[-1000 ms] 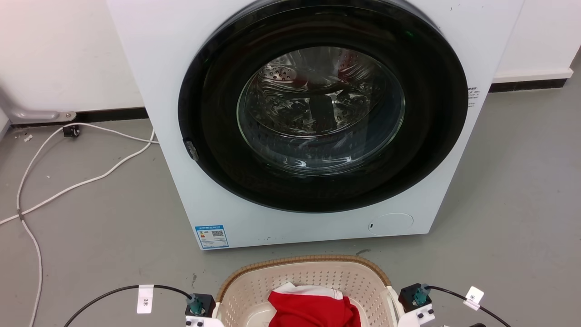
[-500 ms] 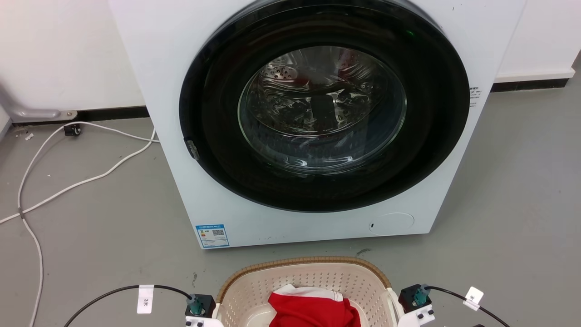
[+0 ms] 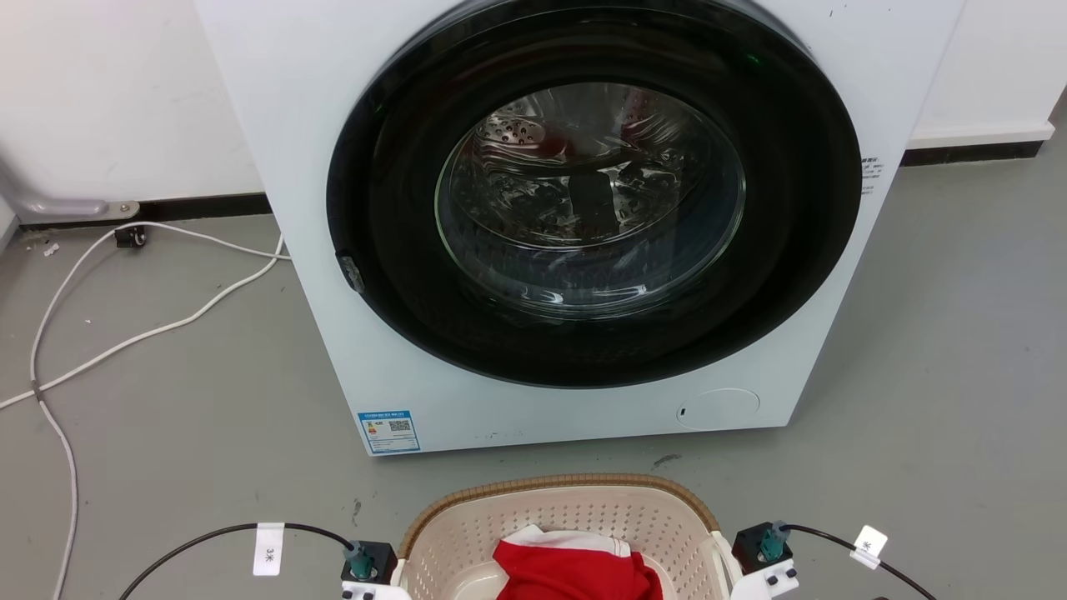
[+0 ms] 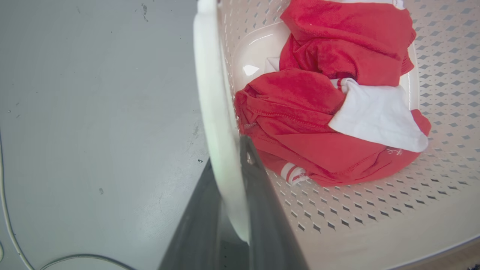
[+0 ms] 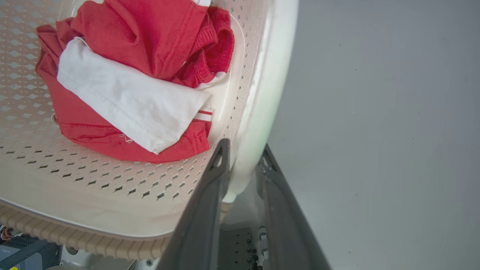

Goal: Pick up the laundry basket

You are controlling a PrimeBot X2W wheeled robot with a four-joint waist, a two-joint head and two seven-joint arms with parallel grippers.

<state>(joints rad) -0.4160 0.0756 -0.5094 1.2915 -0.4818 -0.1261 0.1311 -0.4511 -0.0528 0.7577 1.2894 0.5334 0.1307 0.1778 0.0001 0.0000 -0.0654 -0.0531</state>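
The left gripper (image 4: 228, 159) clamps the basket's (image 3: 567, 483) left handle (image 4: 212, 93), one finger inside, one outside. The right gripper (image 5: 245, 147) grips the right handle (image 5: 268, 93) likewise. The left wrist (image 3: 367, 568) and right wrist (image 3: 765, 552) flank the basket.

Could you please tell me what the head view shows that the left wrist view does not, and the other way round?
The head view brings in the washing machine with its round, dark-rimmed door. The left wrist view brings in the left gripper, its fingers either side of the basket's white handle. Both show the laundry basket, the red and white garment in it, and the grey floor.
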